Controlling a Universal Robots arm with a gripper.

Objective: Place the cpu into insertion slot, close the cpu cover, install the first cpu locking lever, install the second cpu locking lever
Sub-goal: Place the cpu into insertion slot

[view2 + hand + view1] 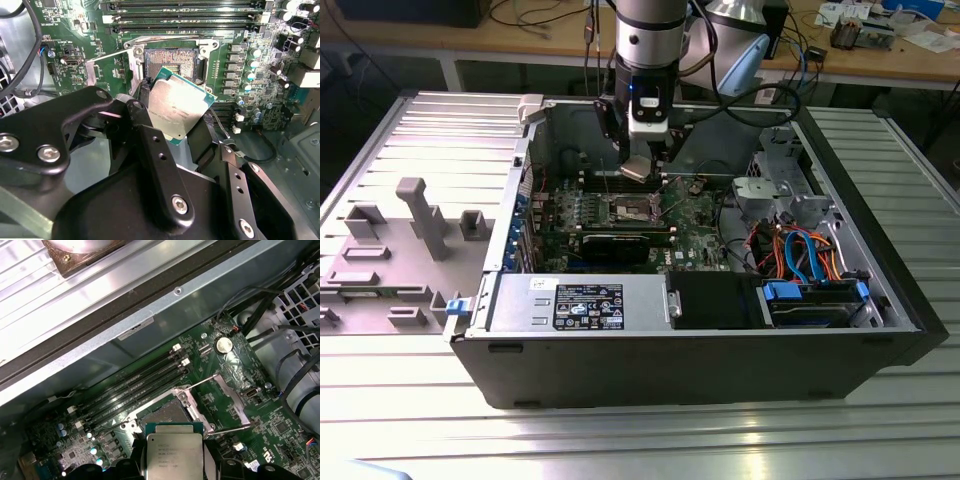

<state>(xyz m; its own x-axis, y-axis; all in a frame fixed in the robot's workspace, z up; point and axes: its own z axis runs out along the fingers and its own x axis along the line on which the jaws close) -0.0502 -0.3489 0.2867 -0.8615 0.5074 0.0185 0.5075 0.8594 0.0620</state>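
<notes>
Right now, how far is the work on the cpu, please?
Nothing looks finished yet. In hand: the jaws grip the cpu above the insertion slot, which is empty. Left: seating the cpu, closing the cpu cover, which stands open, and latching both locking levers, which are swung free.

I count one cpu (176,102), one slot (167,60) and one cover (234,399). There are two levers (200,383), one at each of two edges of the slot. Four memory slots (135,382) lie side by side near the board's (280,440) edge. I see one coin cell (224,344) and one case (670,370).
</notes>
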